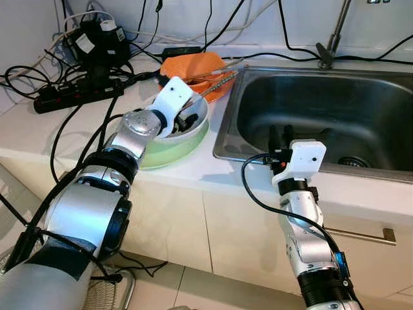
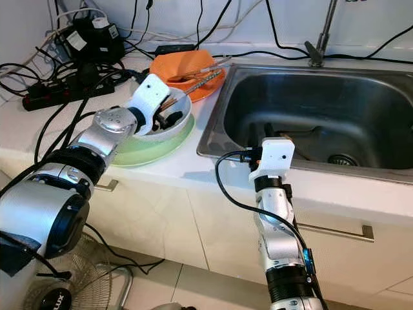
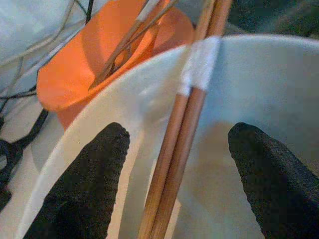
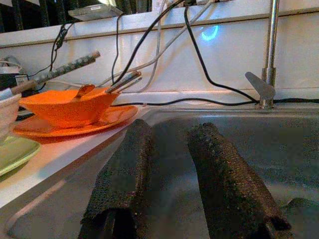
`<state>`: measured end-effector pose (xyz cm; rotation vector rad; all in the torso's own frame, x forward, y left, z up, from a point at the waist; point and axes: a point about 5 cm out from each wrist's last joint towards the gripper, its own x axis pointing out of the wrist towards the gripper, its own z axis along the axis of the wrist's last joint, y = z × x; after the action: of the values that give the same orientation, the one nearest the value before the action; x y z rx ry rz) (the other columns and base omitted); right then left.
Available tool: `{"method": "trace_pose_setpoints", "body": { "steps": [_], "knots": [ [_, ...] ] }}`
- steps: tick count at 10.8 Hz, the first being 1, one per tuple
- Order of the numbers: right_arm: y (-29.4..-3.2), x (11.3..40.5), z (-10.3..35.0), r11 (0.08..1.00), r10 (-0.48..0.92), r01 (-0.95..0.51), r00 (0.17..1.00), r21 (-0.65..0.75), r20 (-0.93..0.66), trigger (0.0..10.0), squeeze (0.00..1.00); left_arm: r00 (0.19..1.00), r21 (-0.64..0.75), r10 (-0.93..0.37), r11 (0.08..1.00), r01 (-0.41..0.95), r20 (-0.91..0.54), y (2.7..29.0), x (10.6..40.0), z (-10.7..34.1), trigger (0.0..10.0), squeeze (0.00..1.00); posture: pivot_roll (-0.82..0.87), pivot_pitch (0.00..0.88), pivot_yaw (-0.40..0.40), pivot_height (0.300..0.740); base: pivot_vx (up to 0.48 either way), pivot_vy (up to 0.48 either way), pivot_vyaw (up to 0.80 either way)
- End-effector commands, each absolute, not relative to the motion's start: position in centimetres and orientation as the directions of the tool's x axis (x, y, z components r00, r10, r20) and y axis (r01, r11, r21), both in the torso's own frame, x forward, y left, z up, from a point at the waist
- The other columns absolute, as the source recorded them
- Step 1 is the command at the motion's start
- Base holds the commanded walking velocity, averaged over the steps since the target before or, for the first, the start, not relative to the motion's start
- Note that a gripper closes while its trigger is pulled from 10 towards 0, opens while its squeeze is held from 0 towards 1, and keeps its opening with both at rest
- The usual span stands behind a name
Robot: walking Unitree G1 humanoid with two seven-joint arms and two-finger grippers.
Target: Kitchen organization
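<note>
- Left eye view: the left gripper is dipped into the white bowl, which sits on a green plate on the tabletop just beside the sink. The left arm reaches forward with its wrist angled down. An orange bowl with utensils stands behind.
- Right eye view: the right gripper rests at the sink's near rim, forearm upright, pointing into the basin.
- Left wrist view: the left fingers are spread wide, one on each side of the bamboo chopsticks lying in the white bowl; nothing is gripped yet.
- Right wrist view: the right fingers are slightly parted and hold nothing; the tap stands beyond.
- Judgement: the step in hand is picking up the chopsticks. The next move calls for closing squarely on both sticks, then lifting without tipping the bowl.
</note>
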<state>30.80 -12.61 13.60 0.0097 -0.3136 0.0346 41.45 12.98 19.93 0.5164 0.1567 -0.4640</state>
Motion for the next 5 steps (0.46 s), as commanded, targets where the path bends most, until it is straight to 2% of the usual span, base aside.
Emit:
{"method": "trace_pose_setpoints", "body": {
  "steps": [1,3,4,5],
  "knots": [
    [-12.31,30.56,13.02,0.999,0.050,-0.050,0.960,-0.009,0.275,10.0,0.00,0.894,0.431,-0.361,0.785,0.445,-0.265,13.40,41.61,20.26,10.0,0.00,0.01,0.000,0.134,0.740,0.000,0.000,0.00],
    [-12.26,30.49,12.95,0.998,0.056,-0.055,0.961,-0.012,0.270,10.0,0.00,0.895,0.423,-0.349,0.792,0.440,-0.278,13.58,41.54,19.86,10.0,0.00,0.02,0.000,0.130,0.740,0.000,0.000,0.00],
    [-12.28,30.53,12.97,0.998,0.057,-0.055,0.962,-0.013,0.269,10.0,0.00,0.895,0.419,-0.338,0.796,0.437,-0.291,13.79,41.48,19.53,4.7,0.00,0.02,0.000,0.127,0.740,0.000,0.000,0.00],
    [-12.32,30.61,13.05,0.998,0.059,-0.058,0.962,-0.014,0.268,10.0,0.00,0.895,0.414,-0.332,0.800,0.435,-0.298,13.91,41.44,19.34,0.0,0.00,0.02,0.000,0.125,0.740,0.000,0.000,0.00]
  ]
}}
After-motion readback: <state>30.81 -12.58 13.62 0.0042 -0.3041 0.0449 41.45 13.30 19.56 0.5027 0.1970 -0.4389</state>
